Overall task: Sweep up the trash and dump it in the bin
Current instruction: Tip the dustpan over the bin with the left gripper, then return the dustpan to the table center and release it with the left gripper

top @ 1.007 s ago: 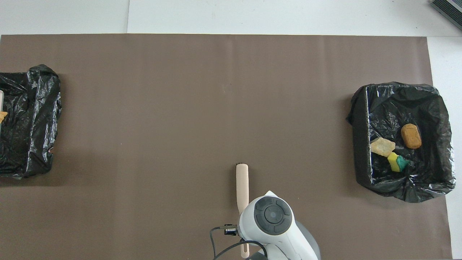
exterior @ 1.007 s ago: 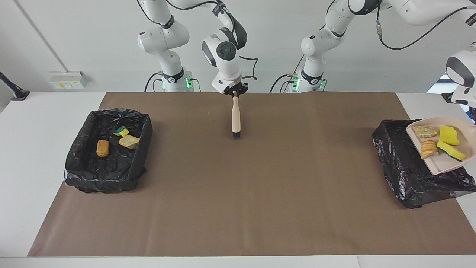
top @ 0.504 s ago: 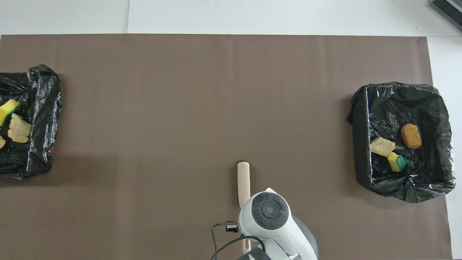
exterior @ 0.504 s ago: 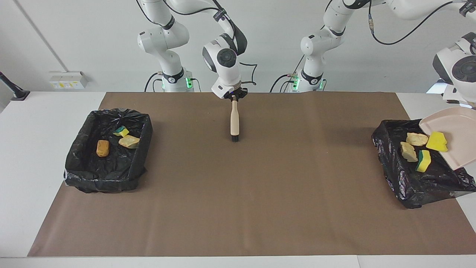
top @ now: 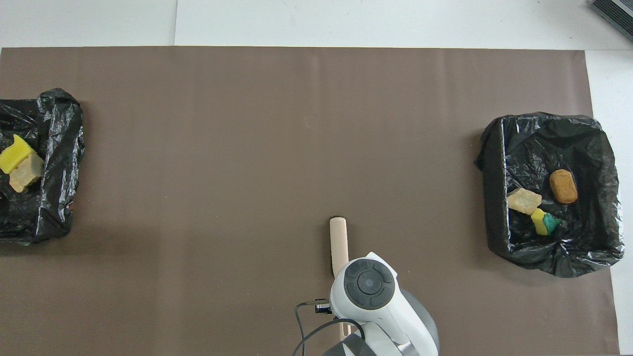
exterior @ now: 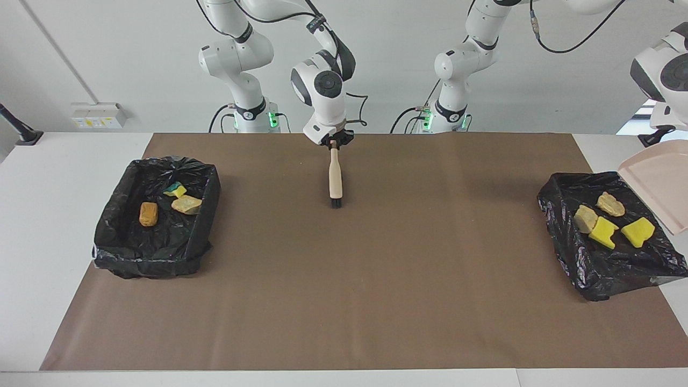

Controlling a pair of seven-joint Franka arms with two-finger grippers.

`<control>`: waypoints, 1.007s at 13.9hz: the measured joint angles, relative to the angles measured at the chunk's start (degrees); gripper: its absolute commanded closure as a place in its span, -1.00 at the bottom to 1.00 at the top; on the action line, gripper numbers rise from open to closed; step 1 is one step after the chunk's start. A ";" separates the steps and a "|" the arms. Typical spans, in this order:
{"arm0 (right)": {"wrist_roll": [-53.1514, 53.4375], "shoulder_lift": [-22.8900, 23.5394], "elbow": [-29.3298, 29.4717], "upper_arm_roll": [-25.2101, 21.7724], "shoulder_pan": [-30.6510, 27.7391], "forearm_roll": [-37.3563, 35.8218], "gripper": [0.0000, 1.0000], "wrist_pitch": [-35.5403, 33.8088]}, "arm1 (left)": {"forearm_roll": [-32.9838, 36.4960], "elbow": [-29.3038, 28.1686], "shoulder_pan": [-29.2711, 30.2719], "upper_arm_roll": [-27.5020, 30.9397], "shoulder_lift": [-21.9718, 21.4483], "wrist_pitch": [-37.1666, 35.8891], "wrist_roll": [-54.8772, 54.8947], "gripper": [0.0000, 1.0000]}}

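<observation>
Looks like the dumping part is basically done. The dustpan (exterior: 658, 191) is being held tipped over the bin (exterior: 559, 215) at the left arm's end by the left gripper, out of view but clamped, so four trash pieces (exterior: 603, 232) are lying inside. Three more pieces (exterior: 185, 204) are sitting in the second bin (exterior: 113, 236). The brush (exterior: 335, 180) is being pinched by the right gripper (exterior: 334, 141), bristles down over the mat (exterior: 344, 279), parked clear.

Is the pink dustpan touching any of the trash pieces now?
Apart. In the facing view the dustpan is empty; the trash pieces lie in the bin.

White wall socket box (exterior: 98, 114) mounted above the table's (exterior: 43, 177) edge
</observation>
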 measured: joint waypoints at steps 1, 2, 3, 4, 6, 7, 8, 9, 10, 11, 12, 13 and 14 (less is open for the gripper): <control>0.00 0.14 0.89 -0.01 -0.10 -0.66 1.00 -1.19 | -3.43 0.02 -0.91 -0.25 -0.13 -1.13 0.08 1.00; 0.00 0.45 1.60 -0.03 -0.16 -0.79 1.00 -1.52 | -7.12 0.01 -2.63 -0.52 -0.12 -2.53 0.08 1.00; 0.00 0.82 2.03 -0.04 -0.20 -0.85 1.00 -1.53 | -10.37 -0.02 -4.80 -0.70 -0.10 -3.81 0.08 1.00; 0.00 1.21 2.27 -0.04 -0.23 -0.90 1.00 -1.53 | -13.46 -0.07 -7.45 -0.86 -0.05 -4.83 0.00 1.00; 0.00 1.83 2.43 -0.04 -0.25 -0.92 1.00 -1.30 | -18.43 -0.30 -13.11 -1.10 0.25 -6.89 -3.15 1.00; 0.00 2.12 2.44 -0.04 -0.26 -0.92 1.00 -0.98 | -21.02 -0.67 -15.74 -1.17 0.52 -7.95 -7.70 1.00; 0.00 2.27 2.47 -0.04 -0.28 -0.92 1.00 -0.75 | -23.96 -1.28 -18.09 -1.25 0.78 -8.62 -13.41 1.00; 0.00 2.28 2.50 -0.04 -0.30 -0.92 0.26 -0.69 | -26.67 -2.26 -20.39 -1.31 1.02 -9.10 -19.62 1.00; 0.00 2.29 2.51 -0.04 -0.34 -0.92 -0.99 -0.69 | -28.34 -3.29 -22.99 -1.33 1.39 -9.19 -26.09 1.00; -0.01 2.34 2.51 -0.03 -0.53 -0.93 -1.00 -0.69 | -29.34 -4.11 -25.87 -1.36 2.05 -9.22 -33.00 1.00; -0.28 2.47 2.53 -0.04 -0.89 -0.95 -1.00 -0.68 | -30.81 -4.60 -29.14 -1.38 3.08 -9.22 -40.68 1.00; -0.88 2.69 2.65 -0.04 -1.23 -0.95 -1.00 -0.68 | -32.63 -4.67 -32.05 -1.43 4.24 -9.19 -47.48 1.00; -1.32 3.01 2.95 -0.04 -1.54 -0.96 -1.00 -0.68 | -34.48 -4.65 -34.68 -1.47 5.35 -9.01 -53.95 1.00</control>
